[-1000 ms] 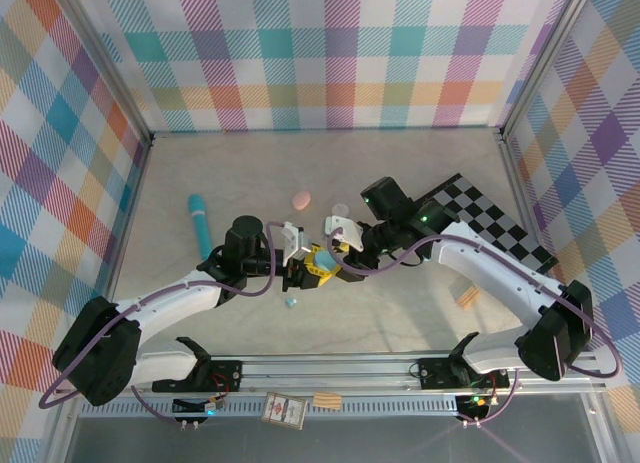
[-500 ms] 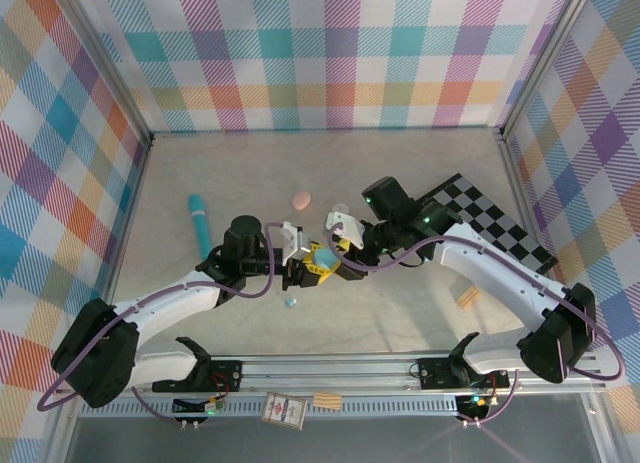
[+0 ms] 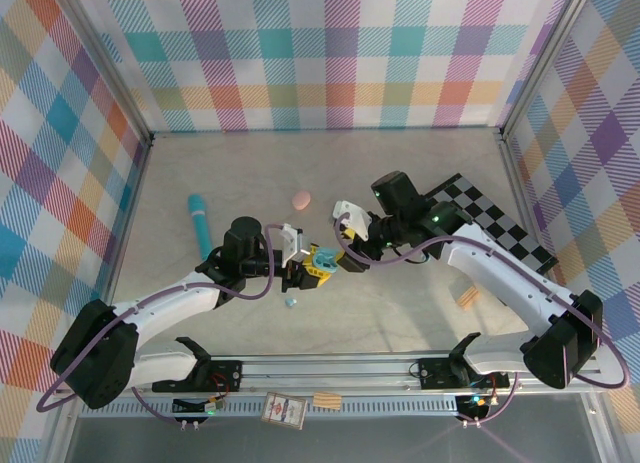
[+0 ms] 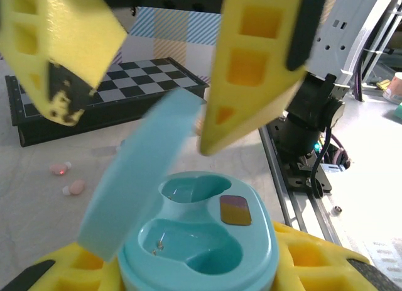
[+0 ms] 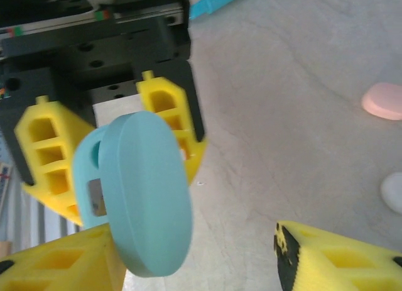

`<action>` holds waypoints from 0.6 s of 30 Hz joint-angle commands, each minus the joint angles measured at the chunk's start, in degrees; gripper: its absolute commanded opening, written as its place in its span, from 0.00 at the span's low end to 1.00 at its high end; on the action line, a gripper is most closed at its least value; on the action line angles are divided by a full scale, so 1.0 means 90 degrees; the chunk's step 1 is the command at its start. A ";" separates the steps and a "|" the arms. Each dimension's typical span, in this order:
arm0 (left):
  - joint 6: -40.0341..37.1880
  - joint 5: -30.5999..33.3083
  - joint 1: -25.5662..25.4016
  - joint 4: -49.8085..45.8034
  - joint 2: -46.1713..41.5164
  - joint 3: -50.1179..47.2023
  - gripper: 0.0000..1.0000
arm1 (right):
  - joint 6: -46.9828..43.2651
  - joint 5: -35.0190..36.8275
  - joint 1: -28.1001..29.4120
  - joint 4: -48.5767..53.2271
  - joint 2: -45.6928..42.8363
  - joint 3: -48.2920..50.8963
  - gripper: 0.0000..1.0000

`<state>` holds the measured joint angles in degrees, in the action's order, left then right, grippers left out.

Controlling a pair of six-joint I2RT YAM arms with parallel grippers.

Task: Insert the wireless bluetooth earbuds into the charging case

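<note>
Left pincer [image 3: 306, 267] clamps the case [image 4: 198, 241] steady, lid [image 4: 135, 190] tipped open, so both wells face up; they are empty. Right pincer [image 3: 344, 254] is wide, holding nothing, just beside the lid. Earbuds [image 4: 76, 187] lie loose on the bench [image 3: 400, 313].

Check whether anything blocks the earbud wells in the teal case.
Nothing visible does. The lid is swung up and both wells of the teal case, clamped in the left end effector, are empty. The right end effector hangs open above, straddling the lid.
</note>
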<state>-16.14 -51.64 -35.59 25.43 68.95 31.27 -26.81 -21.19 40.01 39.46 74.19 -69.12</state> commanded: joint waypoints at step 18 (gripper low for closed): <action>0.0280 -0.0250 0.0116 0.0757 -0.0019 -0.0158 0.33 | 0.1416 -0.0743 -0.0657 -0.1457 -0.1418 0.0575 0.99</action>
<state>-14.57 -52.01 -35.09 28.60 68.82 30.74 -20.18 -26.44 36.18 31.75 62.92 -65.67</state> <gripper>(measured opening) 0.373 0.983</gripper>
